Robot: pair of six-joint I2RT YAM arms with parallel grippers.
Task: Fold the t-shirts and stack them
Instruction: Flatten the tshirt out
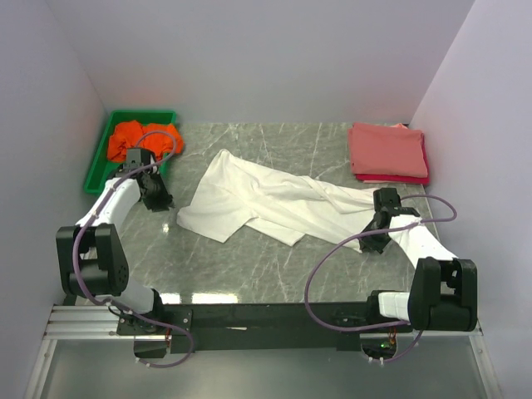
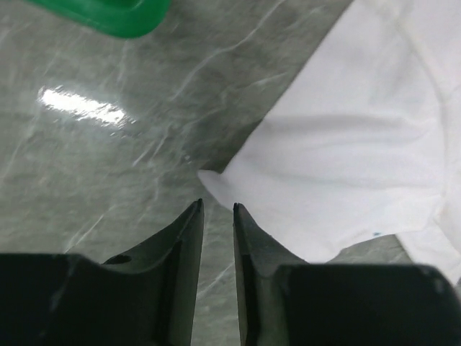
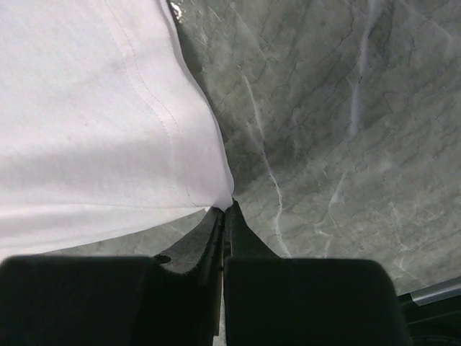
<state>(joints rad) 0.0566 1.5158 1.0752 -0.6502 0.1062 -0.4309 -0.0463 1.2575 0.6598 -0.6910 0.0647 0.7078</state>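
Right wrist: right hand (image 3: 225, 209) fully closed, pinching white t-shirt (image 3: 94, 130).

Marble table (image 1: 249, 266) bears white t-shirt (image 1: 249, 199), folded pink stack (image 1: 386, 151), green tray (image 1: 96, 165).

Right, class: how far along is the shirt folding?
Done: salmon-pink and red t-shirts lie folded and stacked far right. In hand: right gripper pinches the unfolded white t-shirt; left gripper is open beside it. Left: orange t-shirt bunched in the green tray.
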